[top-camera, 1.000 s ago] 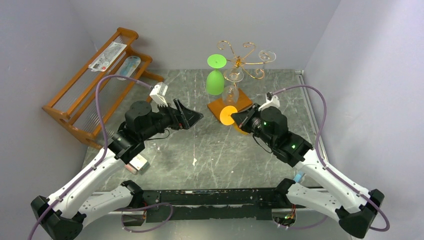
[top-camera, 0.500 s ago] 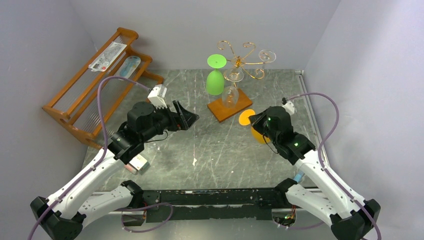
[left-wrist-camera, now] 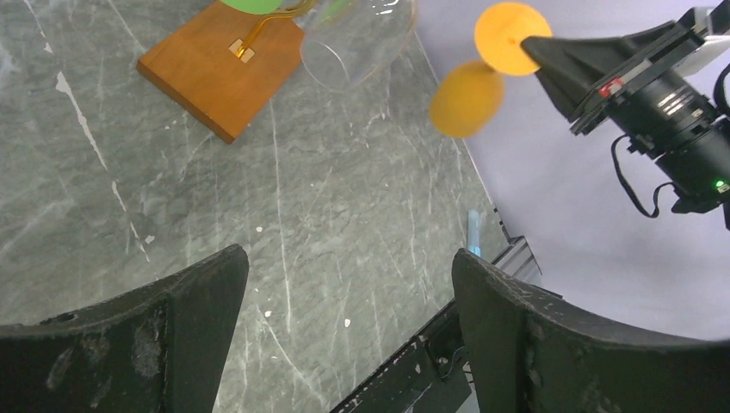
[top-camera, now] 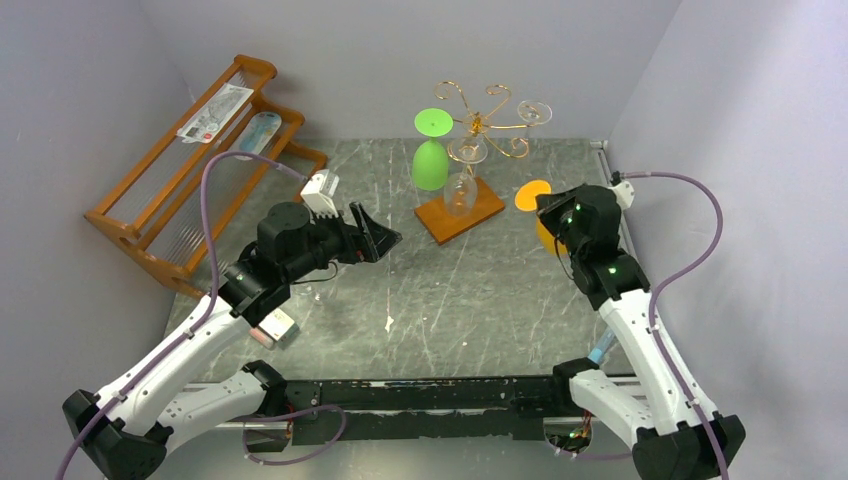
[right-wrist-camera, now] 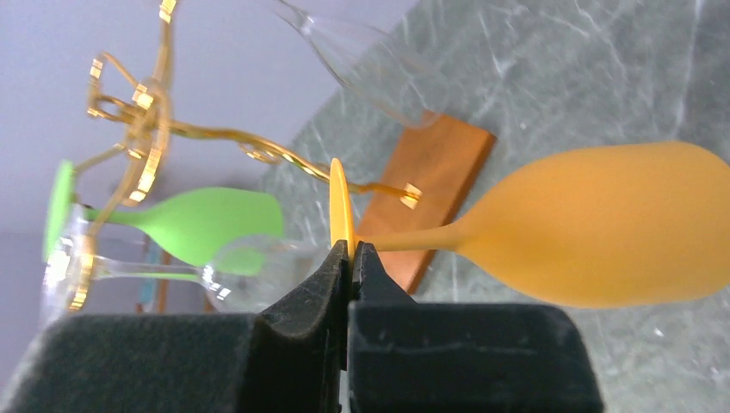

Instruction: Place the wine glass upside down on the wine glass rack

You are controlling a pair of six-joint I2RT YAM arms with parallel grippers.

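Note:
My right gripper [top-camera: 548, 206] is shut on the round foot of an orange wine glass [right-wrist-camera: 603, 225], held upside down in the air right of the wine glass rack [top-camera: 480, 125]. The foot shows as an orange disc [top-camera: 532, 194] in the top view; the glass also shows in the left wrist view [left-wrist-camera: 467, 96]. The rack is gold wire on a brown wooden base [top-camera: 442, 218]. A green glass [top-camera: 430, 165] and clear glasses [top-camera: 461, 190] hang upside down on it. My left gripper [top-camera: 385, 232] is open and empty, left of the base, above the table.
A large orange-brown slatted shelf [top-camera: 160, 190] stands at the back left with packets on top. A small pink-and-white block [top-camera: 272, 328] lies by the left arm. The right wall is close behind the right arm. A metal rail [top-camera: 420, 392] runs along the near edge.
My right gripper has carried the orange glass to the right, from in front of the rack's base to beside the rack. The left gripper has barely moved.

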